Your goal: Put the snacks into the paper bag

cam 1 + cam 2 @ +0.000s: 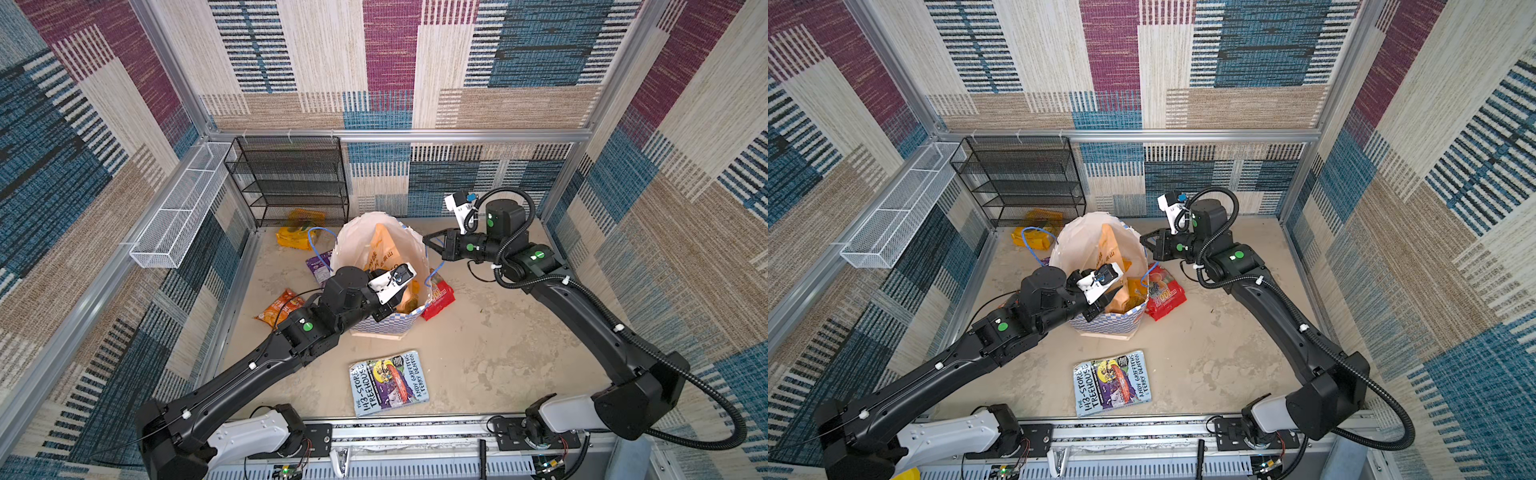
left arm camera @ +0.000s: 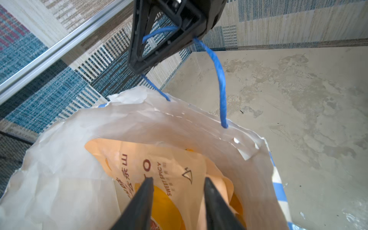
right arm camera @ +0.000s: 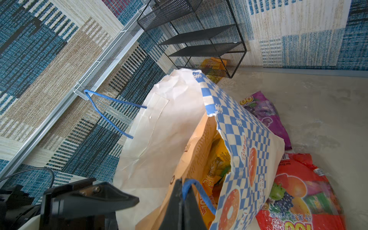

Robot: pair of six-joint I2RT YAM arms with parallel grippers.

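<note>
Beige tabletop (image 1: 498, 353): bag (image 1: 376, 325), book (image 1: 388, 382) (snacks (image 1: 438, 300) scattered)

The bag (image 3: 169, 123) is looking like creased matt paper; the red packet (image 3: 298, 189) beside it is gleaming like glossy, crinkled plastic.

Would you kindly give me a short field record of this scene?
bag: upright, mouth open
left gripper: open, over bag mouth
right gripper: shut on handle
in bag: pale orange packet
outside bag: red packet, orange packet, yellow packet, purple packet
book: flat, in front of bag
</note>
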